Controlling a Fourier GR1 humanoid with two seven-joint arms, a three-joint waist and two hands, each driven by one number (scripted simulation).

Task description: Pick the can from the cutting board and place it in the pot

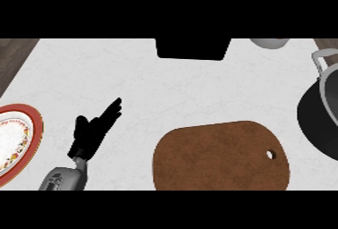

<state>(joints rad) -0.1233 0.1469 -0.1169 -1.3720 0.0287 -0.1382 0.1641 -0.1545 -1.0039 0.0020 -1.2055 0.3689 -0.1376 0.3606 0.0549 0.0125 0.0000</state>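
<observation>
A brown cutting board (221, 156) with a small hole near its right edge lies at the lower middle of the counter, and nothing stands on it. A dark pot (320, 120) with a grey rim and a handle sits at the right edge, partly cut off. No can shows anywhere in the view. My left hand (92, 132) is at the lower left, left of the board, fingers straight and pointing up and right, holding nothing. My right hand does not show.
A white plate (13, 141) with a red rim sits at the left edge. A black object (193, 48) stands at the back middle, and a grey cup-like object (269, 43) at the back right. Dark wood shows beyond the counter's left corner.
</observation>
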